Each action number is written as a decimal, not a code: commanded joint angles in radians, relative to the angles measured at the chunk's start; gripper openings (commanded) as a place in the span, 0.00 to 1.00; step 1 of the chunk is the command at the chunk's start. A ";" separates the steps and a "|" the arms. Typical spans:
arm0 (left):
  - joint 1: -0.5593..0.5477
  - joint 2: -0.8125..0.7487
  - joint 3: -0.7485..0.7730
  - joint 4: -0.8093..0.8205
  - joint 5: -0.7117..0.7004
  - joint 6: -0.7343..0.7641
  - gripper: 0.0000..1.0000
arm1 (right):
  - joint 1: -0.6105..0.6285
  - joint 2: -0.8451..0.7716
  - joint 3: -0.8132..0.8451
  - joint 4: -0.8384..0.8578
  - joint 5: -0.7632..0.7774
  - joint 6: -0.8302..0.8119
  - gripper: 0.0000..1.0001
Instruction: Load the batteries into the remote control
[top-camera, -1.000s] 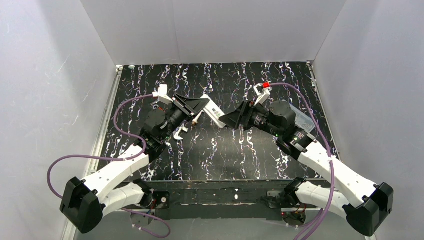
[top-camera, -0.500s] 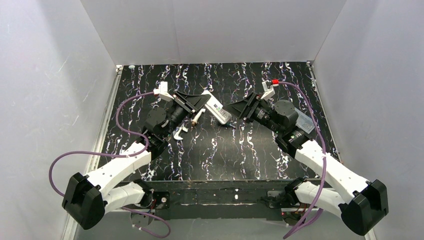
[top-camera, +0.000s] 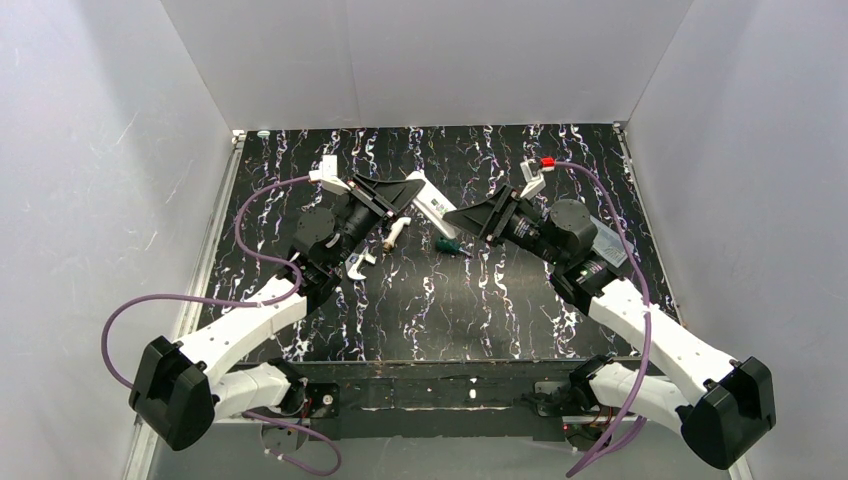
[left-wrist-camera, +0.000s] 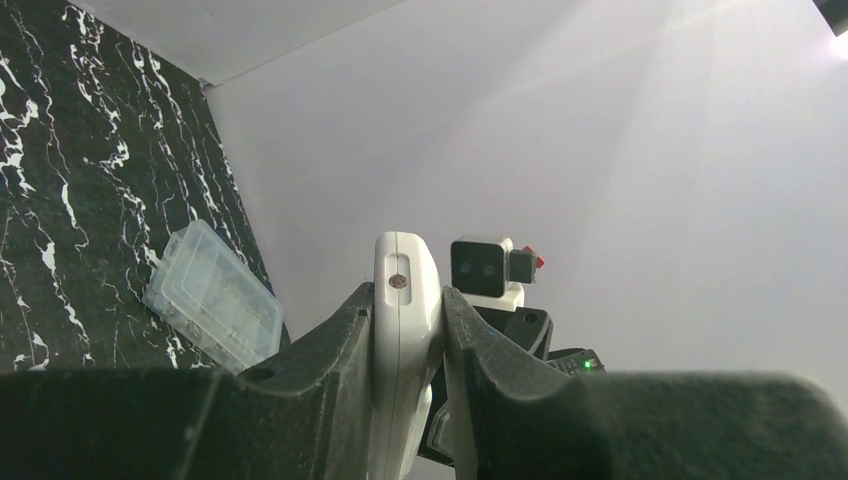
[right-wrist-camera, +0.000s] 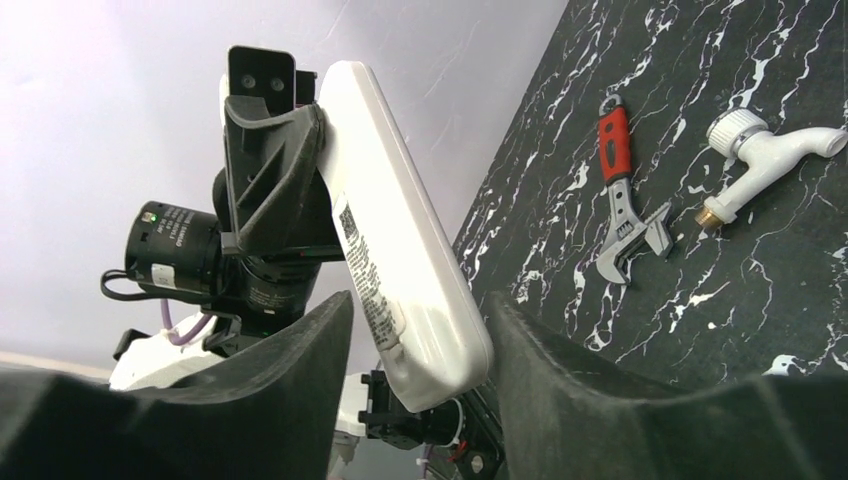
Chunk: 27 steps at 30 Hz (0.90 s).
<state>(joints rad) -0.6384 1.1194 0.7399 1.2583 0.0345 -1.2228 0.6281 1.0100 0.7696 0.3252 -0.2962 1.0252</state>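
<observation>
The remote control (top-camera: 432, 201) is a slim white bar held off the table, tilted. My left gripper (top-camera: 408, 190) is shut on its upper end. In the left wrist view both fingers press the remote's (left-wrist-camera: 405, 330) edges at my left gripper (left-wrist-camera: 407, 292). My right gripper (top-camera: 452, 216) reaches in from the right. Its jaws straddle the remote's (right-wrist-camera: 400, 240) lower end at my right gripper (right-wrist-camera: 420, 300). The remote lies close to the right finger, with a gap on the left finger's side. The batteries are out of view.
A green-handled screwdriver (top-camera: 446, 244) lies on the black marbled table under the remote. A white faucet (top-camera: 395, 232) and a red-handled wrench (right-wrist-camera: 622, 215) lie to the left of it. A clear plastic box (top-camera: 607, 240) sits at the right, partly under the right arm.
My left gripper has carried the remote up and back a little. My right gripper has swung toward the remote's lower end, and its jaws have narrowed around it.
</observation>
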 joint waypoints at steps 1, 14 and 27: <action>-0.002 -0.020 0.049 0.122 0.004 0.008 0.00 | -0.013 -0.012 -0.004 0.073 -0.009 0.008 0.55; -0.002 -0.012 0.045 0.122 0.029 0.011 0.00 | -0.025 -0.014 -0.007 0.098 -0.011 0.016 0.27; -0.003 -0.011 0.033 0.119 0.041 0.011 0.45 | -0.030 -0.052 0.027 0.051 0.017 -0.040 0.01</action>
<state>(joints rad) -0.6338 1.1374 0.7399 1.2938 0.0460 -1.2407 0.6033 0.9825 0.7673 0.3737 -0.3092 1.0431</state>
